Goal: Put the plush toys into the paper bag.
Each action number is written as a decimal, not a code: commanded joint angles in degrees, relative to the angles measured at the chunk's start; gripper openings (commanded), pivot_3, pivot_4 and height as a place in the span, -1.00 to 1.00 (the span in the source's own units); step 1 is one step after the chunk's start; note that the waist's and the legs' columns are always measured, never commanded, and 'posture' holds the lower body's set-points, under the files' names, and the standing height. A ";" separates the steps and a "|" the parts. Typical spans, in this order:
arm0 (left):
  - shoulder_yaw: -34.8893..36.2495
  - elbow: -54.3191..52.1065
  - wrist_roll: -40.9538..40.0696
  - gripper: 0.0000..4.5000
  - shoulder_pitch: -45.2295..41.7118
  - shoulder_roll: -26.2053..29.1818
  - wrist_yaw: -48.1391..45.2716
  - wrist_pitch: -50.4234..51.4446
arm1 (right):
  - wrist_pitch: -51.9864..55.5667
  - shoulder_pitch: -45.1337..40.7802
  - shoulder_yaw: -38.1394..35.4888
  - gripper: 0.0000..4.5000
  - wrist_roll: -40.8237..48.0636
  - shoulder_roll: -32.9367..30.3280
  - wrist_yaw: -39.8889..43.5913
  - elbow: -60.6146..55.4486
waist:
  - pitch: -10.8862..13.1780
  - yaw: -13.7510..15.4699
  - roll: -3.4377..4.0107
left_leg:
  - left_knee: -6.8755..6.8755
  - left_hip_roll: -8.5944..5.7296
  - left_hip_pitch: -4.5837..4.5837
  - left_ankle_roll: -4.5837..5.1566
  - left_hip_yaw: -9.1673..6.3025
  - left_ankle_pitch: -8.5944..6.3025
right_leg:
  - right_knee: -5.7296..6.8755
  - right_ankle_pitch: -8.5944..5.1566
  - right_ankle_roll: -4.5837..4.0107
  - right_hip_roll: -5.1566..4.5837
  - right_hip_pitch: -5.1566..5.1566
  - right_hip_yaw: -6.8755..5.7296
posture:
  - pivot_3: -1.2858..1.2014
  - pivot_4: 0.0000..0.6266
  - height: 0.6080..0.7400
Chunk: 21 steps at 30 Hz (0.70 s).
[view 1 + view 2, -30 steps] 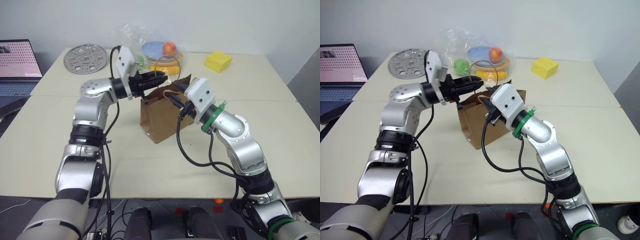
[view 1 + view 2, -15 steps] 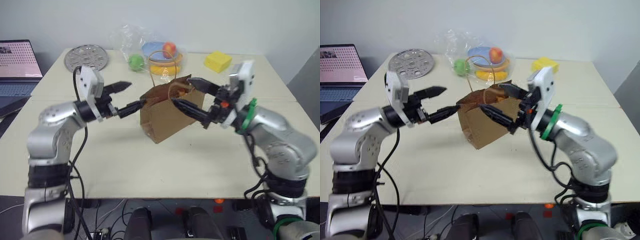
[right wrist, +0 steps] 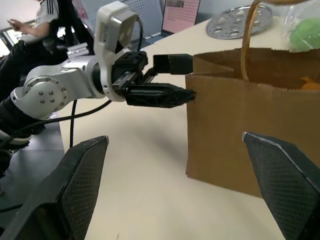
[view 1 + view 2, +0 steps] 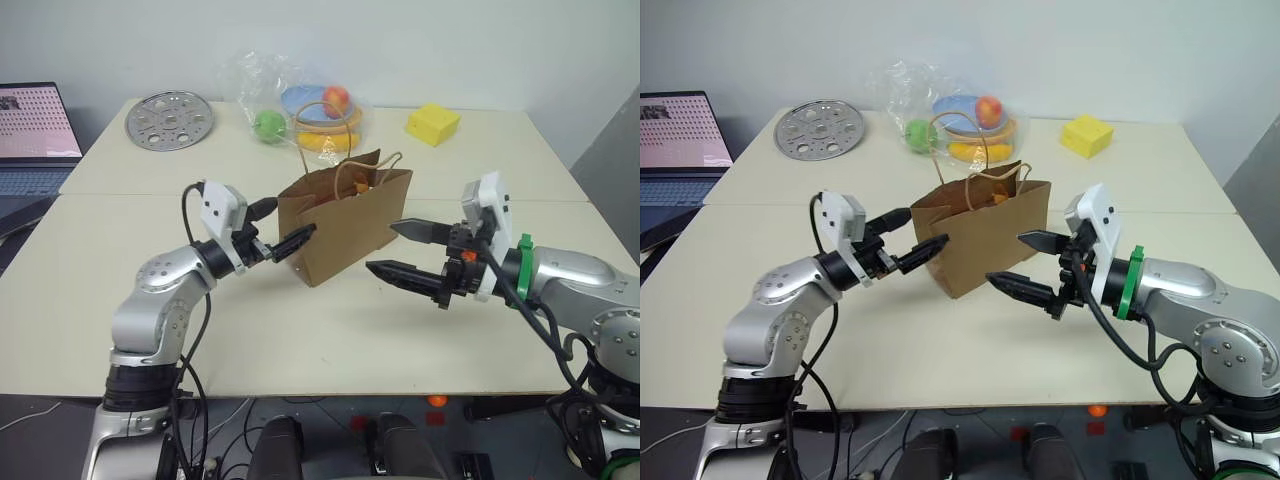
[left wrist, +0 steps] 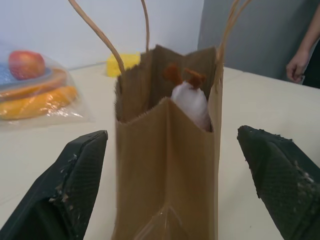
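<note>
The brown paper bag point(image 4: 345, 225) stands upright on the table with its twine handles up, and nothing holds it. Inside its mouth a white plush toy with orange feet point(image 5: 192, 102) pokes up. An orange bit point(image 3: 305, 83) also shows inside the bag; I cannot tell what it is. My left gripper point(image 4: 290, 220) is open, level, just off the bag's left side. On the bag's right, my right gripper point(image 4: 381, 247) is open, its fingers side by side, close to the bag but apart from it.
Behind the bag lie a clear plastic bag of toy fruit point(image 4: 310, 105), a yellow foam block point(image 4: 434, 124) and a round perforated metal plate point(image 4: 170, 118). A laptop point(image 4: 35, 125) sits at the far left. A person's hand point(image 5: 297, 62) and a seated person point(image 3: 45, 15) are off the table.
Both grippers have opened, let go of the bag's top and drawn back and down to either side. The bag stands upright in the same place as before.
</note>
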 commanded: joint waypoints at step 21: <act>-3.12 11.02 5.07 -0.69 -5.81 -4.18 -0.01 -9.91 | -6.84 -2.80 4.01 1.00 -4.48 -0.55 -0.66 -1.83 | 0.00 0.19 0.00 | -0.02 -0.01 -0.04 -0.01 -0.04 0.00 | -0.04 0.00 0.00 -0.01 0.01 -0.02 | 0.03 -0.52 1.00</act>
